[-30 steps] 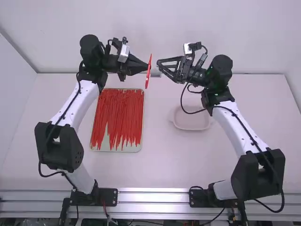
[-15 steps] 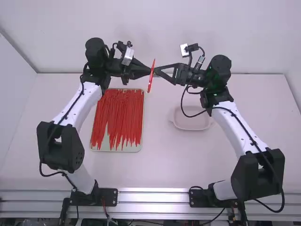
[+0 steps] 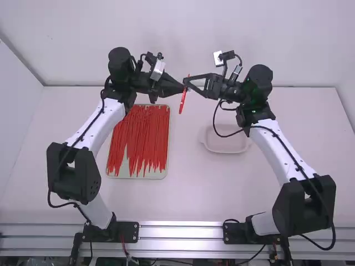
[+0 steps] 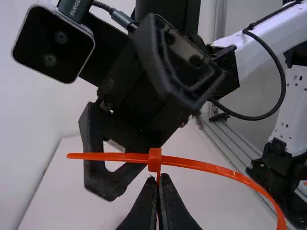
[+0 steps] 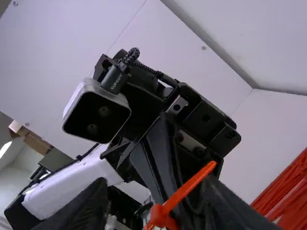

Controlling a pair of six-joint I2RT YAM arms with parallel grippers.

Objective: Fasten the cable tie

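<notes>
Tie [image 3: 182, 102], red, is held in the air over the far side of the table [image 3: 183, 188], at about 12 o'clock from the table's middle in the high view, where the two grippers meet tip to tip.

Both arms rise from the near edge. The left arm [image 3: 97, 124] bends up and in from 7 o'clock, the right arm [image 3: 274, 147] from 5 o'clock, and their wrists face each other.

At 9 o'clock from the middle lies a flat tray [image 3: 136, 177] covered with spare ties [image 3: 138, 138], red, laid lengthwise. At 3 o'clock, well apart from the tray, sits a white dish [image 3: 224, 151].

The left gripper [image 4: 157, 178] has its fingers pressed together, pinching the tie just under its square head. From there the strap runs out to both sides, and one end curves downward. In the high view the tie hangs from the grippers toward 6 o'clock, above the table between tray and dish and touching neither.

The right gripper [image 3: 187, 83] has its fingers spread, one to either side of the tie. I cannot tell whether they touch it.
</notes>
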